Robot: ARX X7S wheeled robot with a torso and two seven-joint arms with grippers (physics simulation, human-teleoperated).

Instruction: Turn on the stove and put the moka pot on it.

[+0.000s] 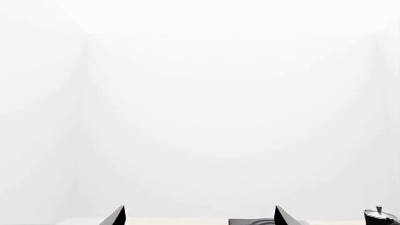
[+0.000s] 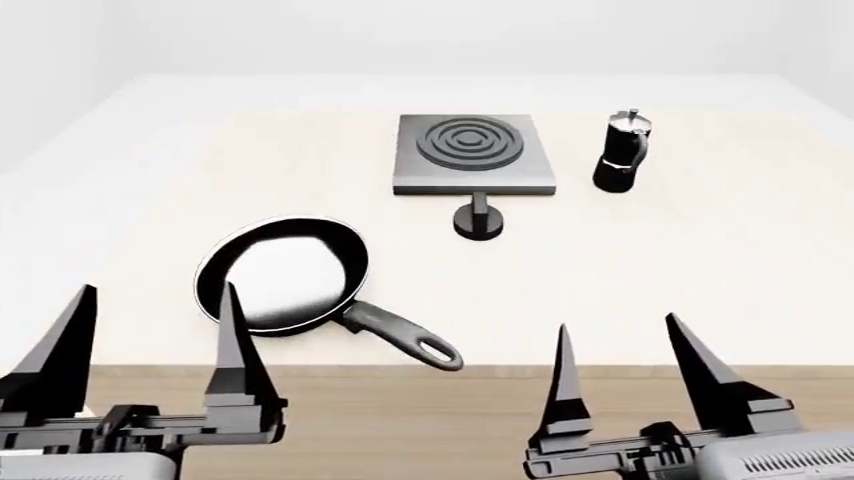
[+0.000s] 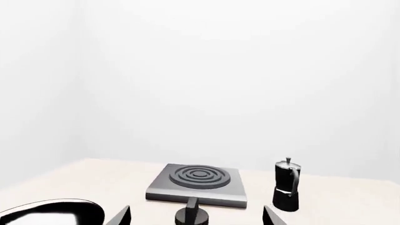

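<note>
Currently the stove [image 2: 474, 153] sits at the far side of the table [image 2: 694, 300], a flat dark-grey plate with a ringed burner on top, and its small round knob [image 2: 479, 221] stands just in front of the near edge of the plate. Just to the right of the stove, a little apart from it, the moka pot [image 2: 622, 151] stands upright on the table, not on the burner. On the near left lies a black frying pan [image 2: 283, 273], with its handle pointing toward the near right. Both grippers hang at the near edge of the table, well apart from the stove and the pot. The left gripper [image 2: 154, 330] has its two fingers spread wide and holds nothing; one finger [image 2: 232, 340] overlaps the near rim of the pan in the head view, but I cannot tell if it touches it. The right gripper [image 2: 625, 358] also has its fingers apart and empty, and the knob is far ahead of them, slightly to the left. In the right wrist view the knob [image 3: 192, 214] appears between the two finger tips, with the stove [image 3: 198, 183] behind it and the pot [image 3: 287, 185] at its right. In the left wrist view the finger tips [image 1: 115, 216], a sliver of the stove and the top of the pot [image 1: 379, 214] show.
</note>
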